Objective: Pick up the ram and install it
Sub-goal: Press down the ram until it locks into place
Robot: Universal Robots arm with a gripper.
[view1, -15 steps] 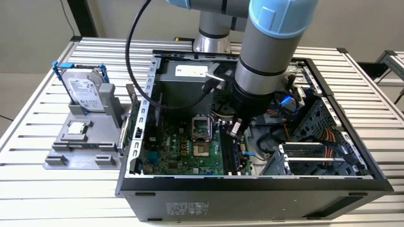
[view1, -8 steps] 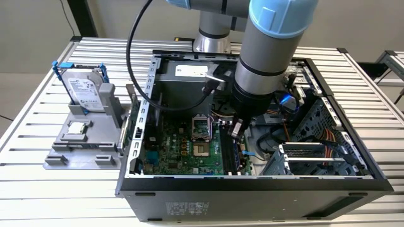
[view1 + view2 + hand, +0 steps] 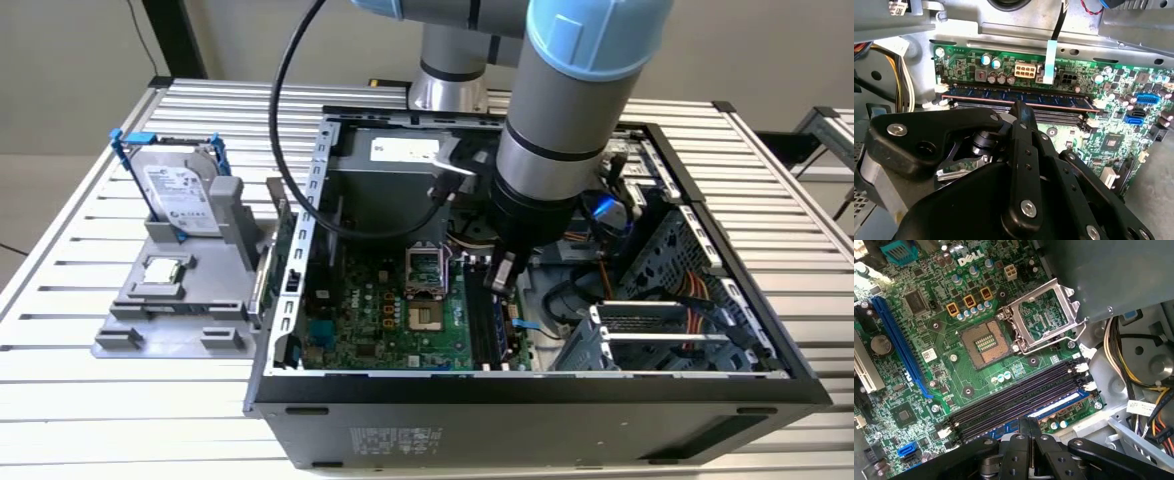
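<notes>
The ram point(image 3: 1019, 95) is a long blue stick with dark chips. It stands on edge in the outermost of the black memory slots point(image 3: 1019, 395) on the green motherboard, white latches at both ends. In the first wrist view the ram point(image 3: 1056, 409) runs under my fingertips. My gripper point(image 3: 1021, 106) is shut, its two black fingers pressed together with nothing between them, the tips right at the stick's upper edge near its middle. In the exterior view the gripper point(image 3: 501, 282) reaches down inside the open computer case, over the slots beside the processor socket.
The open processor socket point(image 3: 1044, 315) lies just beyond the slots. Cable bundles point(image 3: 1134, 375) and the case's metal walls point(image 3: 307, 230) crowd the arm. Outside the case, at the exterior view's left, a silver hard drive point(image 3: 180, 190) stands in a grey holder point(image 3: 167, 310).
</notes>
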